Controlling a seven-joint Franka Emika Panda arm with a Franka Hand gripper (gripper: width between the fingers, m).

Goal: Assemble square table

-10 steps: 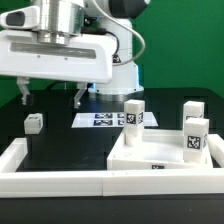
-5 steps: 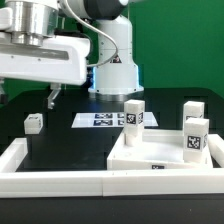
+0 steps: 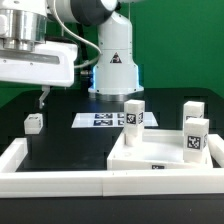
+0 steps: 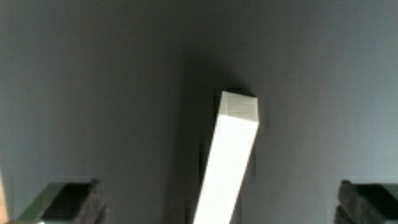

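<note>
While raised at exterior view's left | pincer [image 4: 214, 200] open, empty

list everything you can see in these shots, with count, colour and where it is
square slab: one, white, tag on its near edge, at the exterior view's right front, against the border wall
legs on the slab: three, white with tags, upright, at its back left, back right and right side
loose leg: one, white, on the black table at the exterior view's left
marker board: one, white with black tags, flat behind the slab
border wall: one, white, low, along the front and left; the wrist view shows one white bar, probably part of it
table: one, black
backdrop: green
arm base: one, white, at the back
claw: one, dark fingertips apart, open, empty
</note>
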